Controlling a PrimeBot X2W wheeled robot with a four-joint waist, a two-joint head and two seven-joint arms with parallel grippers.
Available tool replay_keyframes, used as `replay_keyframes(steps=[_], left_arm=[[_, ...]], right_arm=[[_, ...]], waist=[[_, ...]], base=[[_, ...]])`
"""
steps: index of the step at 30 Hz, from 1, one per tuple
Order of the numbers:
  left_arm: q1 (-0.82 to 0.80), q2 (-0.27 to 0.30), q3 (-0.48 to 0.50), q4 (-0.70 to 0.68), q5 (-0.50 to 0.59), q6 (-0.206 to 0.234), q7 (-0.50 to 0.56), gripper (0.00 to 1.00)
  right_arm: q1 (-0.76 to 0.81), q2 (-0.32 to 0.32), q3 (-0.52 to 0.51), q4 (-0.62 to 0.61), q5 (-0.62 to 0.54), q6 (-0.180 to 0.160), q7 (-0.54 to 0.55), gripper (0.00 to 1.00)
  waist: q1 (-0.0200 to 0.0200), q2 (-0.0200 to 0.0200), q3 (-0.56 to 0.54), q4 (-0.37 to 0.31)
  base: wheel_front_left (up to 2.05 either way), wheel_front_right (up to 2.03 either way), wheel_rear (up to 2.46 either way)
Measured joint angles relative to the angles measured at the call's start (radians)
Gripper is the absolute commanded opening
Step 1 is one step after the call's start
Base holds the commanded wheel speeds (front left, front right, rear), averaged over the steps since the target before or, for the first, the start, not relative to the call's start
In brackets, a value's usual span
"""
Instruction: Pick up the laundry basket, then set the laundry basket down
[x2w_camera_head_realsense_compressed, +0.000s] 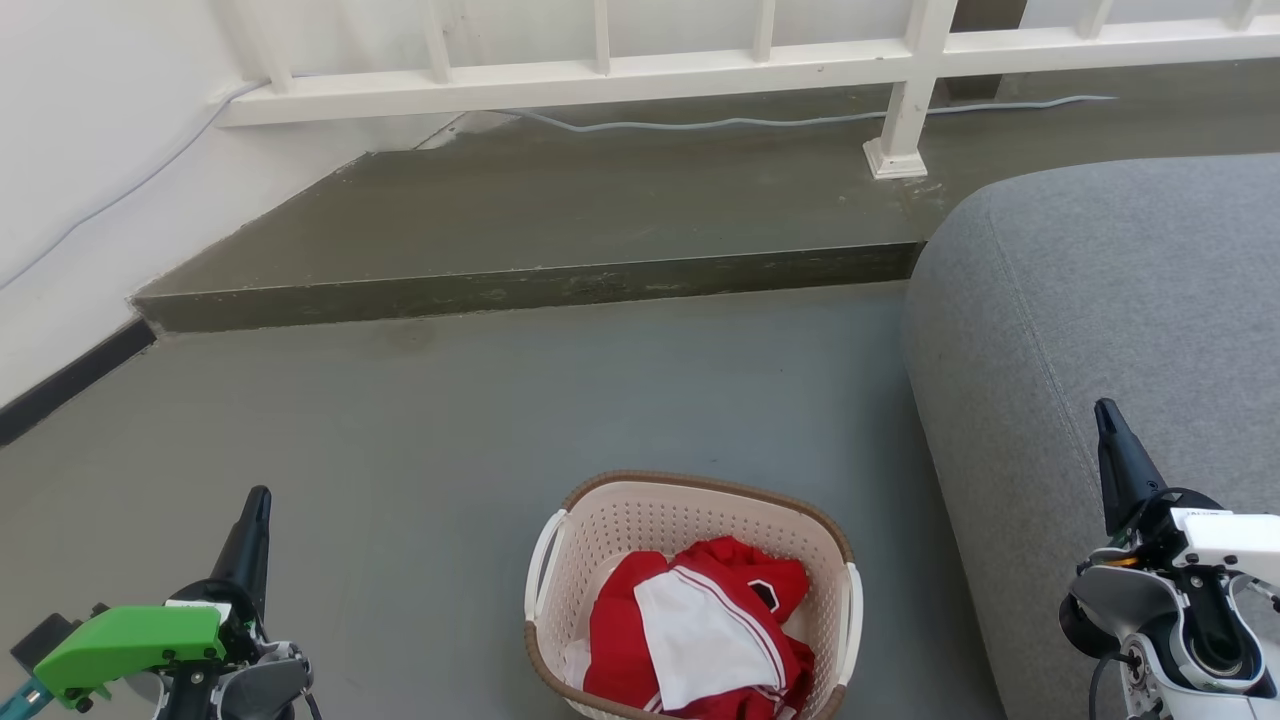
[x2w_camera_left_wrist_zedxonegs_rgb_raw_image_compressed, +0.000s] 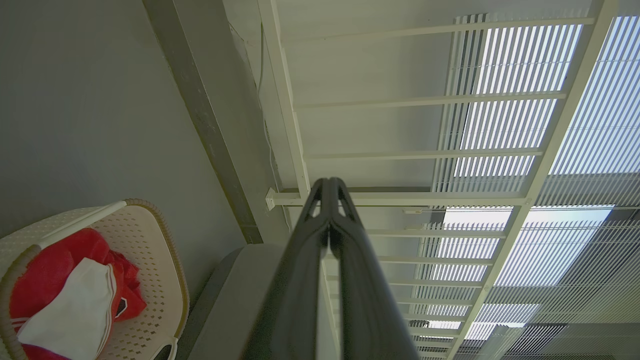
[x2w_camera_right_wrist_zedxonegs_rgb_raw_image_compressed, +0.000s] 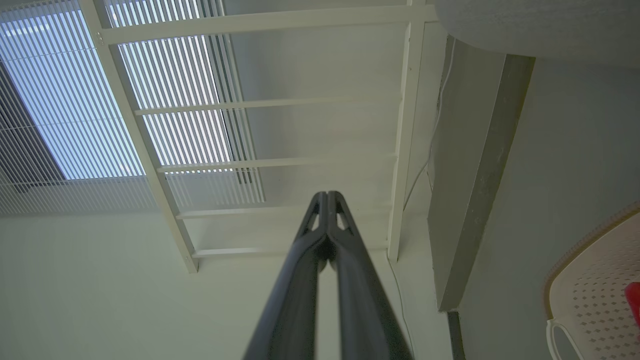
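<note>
Grey floor (x2w_camera_head_realsense_compressed: 450, 420) stretches from a white railing (x2w_camera_head_realsense_compressed: 600, 78) down to the robot, with a grey sofa (x2w_camera_head_realsense_compressed: 1100, 300) at 3 o'clock. In the head view the left jaws at 7 o'clock and the right jaws at 4 o'clock are each pressed together on nothing, tips up. They are parked wide apart, probably so each can reach its own white handle (x2w_camera_head_realsense_compressed: 541, 560). Between them at 6 o'clock the laundry basket (x2w_camera_head_realsense_compressed: 640, 530) sits on the floor, untouched, red and white clothes (x2w_camera_head_realsense_compressed: 700, 630) heaped inside.

Grey floor (x2w_camera_head_realsense_compressed: 450, 420), raised concrete step (x2w_camera_head_realsense_compressed: 540, 285) at far side. White railing (x2w_camera_head_realsense_compressed: 600, 80) on step, grey cable (x2w_camera_head_realsense_compressed: 780, 122) beneath it. White wall (x2w_camera_head_realsense_compressed: 90, 130) left, black baseboard (x2w_camera_head_realsense_compressed: 70, 375). Grey sofa (x2w_camera_head_realsense_compressed: 1100, 300) right. Daylight through window blinds (x2w_camera_left_wrist_zedxonegs_rgb_raw_image_compressed: 525, 75).
</note>
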Motion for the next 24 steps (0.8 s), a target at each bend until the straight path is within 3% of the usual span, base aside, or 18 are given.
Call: replay_keyframes(steps=[24], left_arm=[[0.0, 0.0, 0.0, 0.0, 0.0, 0.0, 0.0, 0.0]], right_arm=[[0.0, 0.001, -0.001, 0.0, -0.001, 0.0, 0.002, 0.0]], waist=[[0.0, 0.0, 0.0, 0.0]], base=[[0.0, 0.0, 0.0]])
